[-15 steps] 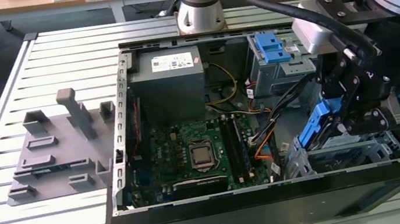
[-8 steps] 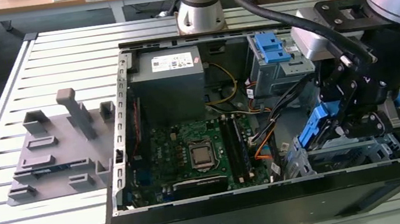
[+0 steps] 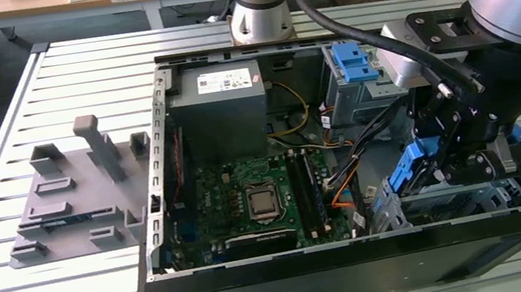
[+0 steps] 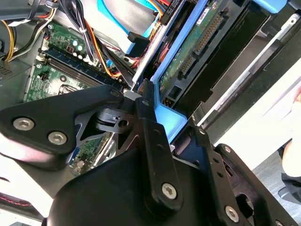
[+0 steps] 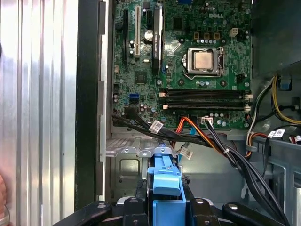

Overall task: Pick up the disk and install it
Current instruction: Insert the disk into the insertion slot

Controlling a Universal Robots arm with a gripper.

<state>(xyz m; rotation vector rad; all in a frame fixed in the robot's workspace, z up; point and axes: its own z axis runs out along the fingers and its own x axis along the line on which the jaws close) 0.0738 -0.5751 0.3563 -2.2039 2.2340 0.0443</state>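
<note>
My gripper point(image 3: 439, 167) is low inside the open computer case point(image 3: 358, 255), at the exterior view's right, and it is shut on the disk point(image 3: 410, 168). The disk stands on edge, its blue plastic frame showing between the black fingers point(image 5: 123, 211) in the first wrist view. In the second wrist view the disk's point(image 4: 200, 42) green circuit-board side and blue frame run away from the fingers point(image 4: 150, 136). The disk hangs just above the silver metal drive cage point(image 3: 452, 202) in the case's near right corner.
Beside the gripper lie the motherboard point(image 3: 246, 194) and a bundle of black, orange and yellow cables point(image 3: 346, 172). A grey power-supply box point(image 3: 225, 112) and a blue latch with its metal cage point(image 3: 356, 63) sit at the back. A grey fixture point(image 3: 78, 194) stands on the slatted table.
</note>
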